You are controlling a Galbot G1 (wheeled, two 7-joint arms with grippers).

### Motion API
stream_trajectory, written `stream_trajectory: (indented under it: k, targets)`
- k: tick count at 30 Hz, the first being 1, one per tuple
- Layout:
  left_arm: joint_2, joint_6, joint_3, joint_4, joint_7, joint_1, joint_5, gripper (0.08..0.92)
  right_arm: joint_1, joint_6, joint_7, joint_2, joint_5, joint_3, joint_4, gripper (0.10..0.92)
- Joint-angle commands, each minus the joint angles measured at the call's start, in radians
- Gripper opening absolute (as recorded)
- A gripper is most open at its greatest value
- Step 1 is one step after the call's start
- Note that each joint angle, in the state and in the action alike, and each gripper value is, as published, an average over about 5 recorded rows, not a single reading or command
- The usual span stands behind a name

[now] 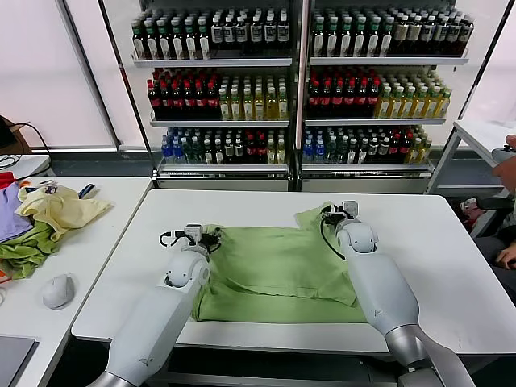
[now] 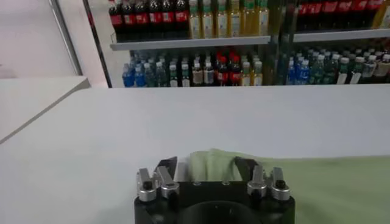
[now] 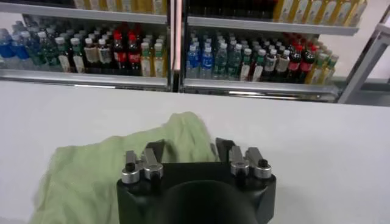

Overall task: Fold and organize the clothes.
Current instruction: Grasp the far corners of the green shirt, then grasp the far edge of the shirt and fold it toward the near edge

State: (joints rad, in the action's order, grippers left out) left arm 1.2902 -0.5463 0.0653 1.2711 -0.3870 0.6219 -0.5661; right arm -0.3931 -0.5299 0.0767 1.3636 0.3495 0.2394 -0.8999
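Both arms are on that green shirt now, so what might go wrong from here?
1. Each gripper, left gripper and right gripper, is still closing on only a small bunch of the light green cotton shirt, so a corner may slip free.
2. The shirt lies rumpled on the white table, so a fold could come out crooked.

Green shirts: 1 shirt (image 1: 278, 270) spread on the white table (image 1: 451, 266)
Grippers: 2, left gripper (image 1: 201, 236) and right gripper (image 1: 339, 212)
Tables in view: 3
Computer mice: 1 mouse (image 1: 58, 290)
Garment heaps: 1 heap (image 1: 44, 218), side table
Bottle shelving units: 2, each with 3 stocked shelves (image 1: 222, 121)
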Motion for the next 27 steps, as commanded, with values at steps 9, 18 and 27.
stream_trajectory:
  k: [9, 18, 27]
  targets:
    - [-0.019, 0.066, 0.002, 0.084, 0.029, 0.058, -0.065, 0.238, -0.049, -0.005, -0.022, -0.011, 0.058, -0.002, -0.051, 0.215]
    - [-0.064, 0.180, 0.034, 0.278, 0.041, 0.154, -0.075, 0.095, -0.189, 0.074, 0.008, -0.073, 0.138, 0.024, -0.359, 0.117]
    - [-0.104, 0.181, 0.076, 0.476, 0.043, 0.267, -0.137, 0.095, -0.390, 0.044, 0.031, -0.164, 0.211, 0.097, -0.725, 0.117]
